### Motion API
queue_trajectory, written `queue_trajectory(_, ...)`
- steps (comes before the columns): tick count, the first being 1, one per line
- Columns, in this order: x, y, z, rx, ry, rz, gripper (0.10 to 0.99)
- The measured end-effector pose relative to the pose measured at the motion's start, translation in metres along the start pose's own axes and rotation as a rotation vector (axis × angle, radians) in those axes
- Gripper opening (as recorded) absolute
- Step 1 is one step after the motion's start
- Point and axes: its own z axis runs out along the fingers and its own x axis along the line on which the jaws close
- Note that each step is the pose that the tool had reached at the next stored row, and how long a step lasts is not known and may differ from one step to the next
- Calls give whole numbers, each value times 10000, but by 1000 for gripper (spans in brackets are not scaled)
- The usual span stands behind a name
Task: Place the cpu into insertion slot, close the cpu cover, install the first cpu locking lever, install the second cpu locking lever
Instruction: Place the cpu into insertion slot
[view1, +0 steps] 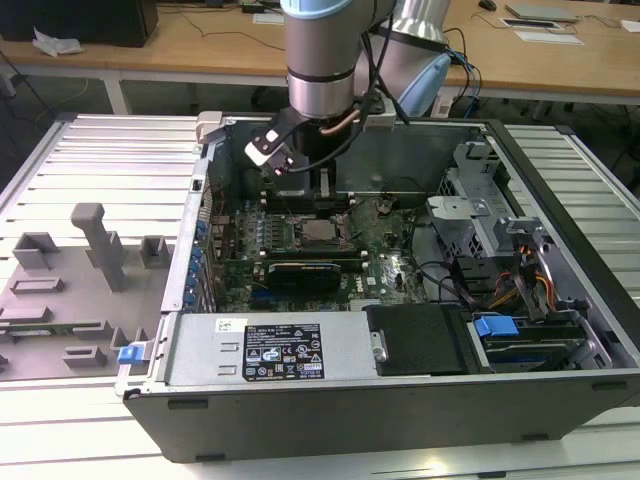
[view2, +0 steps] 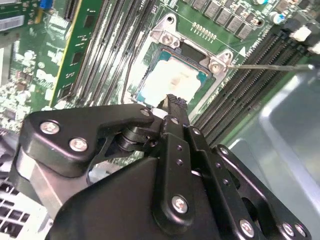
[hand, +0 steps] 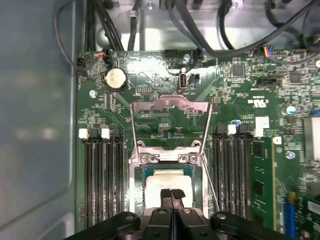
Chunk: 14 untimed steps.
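Observation:
The cpu (hand: 167, 179) lies flat in the insertion slot (hand: 137, 187), its pale metal top facing up; it also shows in the second wrist view (view2: 172, 80) and the exterior view (view1: 320, 232). The cpu cover (hand: 170, 104), a thin silvery frame, stands swung open away from the socket, with green board visible through its window. My gripper (hand: 171, 194) is shut, its black fingertips pressed together right over the cpu's near edge with nothing between them. Whether the tips touch the chip I cannot tell. A thin locking lever (view2: 270, 65) sticks out, raised, beside the socket.
Long black memory slots (hand: 102, 180) flank the socket on both sides. A black card (view1: 300, 272) sits in the board in front of the socket. The grey case wall (hand: 35, 125) is close on one side, and cables (hand: 225, 25) hang beyond the board.

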Motion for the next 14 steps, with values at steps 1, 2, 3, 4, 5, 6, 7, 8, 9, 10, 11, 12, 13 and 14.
queue_trajectory(1, 0, 5, -62, 0, -3, 0, 106)
queue_trajectory(2, 0, 9, -100, 0, -7, -1, 106)
queue_trajectory(3, 0, 11, -125, 0, -10, -1, 106)
queue_trajectory(4, 0, 13, -153, 0, -14, -1, 106)
queue_trajectory(5, 0, 15, -171, -1, -16, -2, 106)
queue_trajectory(6, 1, 15, -177, -2, -15, -1, 106)
queue_trajectory(7, 1, 15, -176, -2, -14, -1, 106)
queue_trajectory(8, 1, 15, -177, -2, -14, -1, 106)
queue_trajectory(9, 0, 20, -176, 101, -6, 0, 106)
queue_trajectory(10, 1, 29, -175, 284, 17, 4, 106)
queue_trajectory(11, 1, 41, -173, 538, 47, 5, 106)
queue_trajectory(12, 1, 41, -174, 592, 49, 6, 106)
queue_trajectory(13, 1, 41, -174, 603, 50, 7, 106)
queue_trajectory(14, 1, 42, -173, 606, 51, 6, 106)
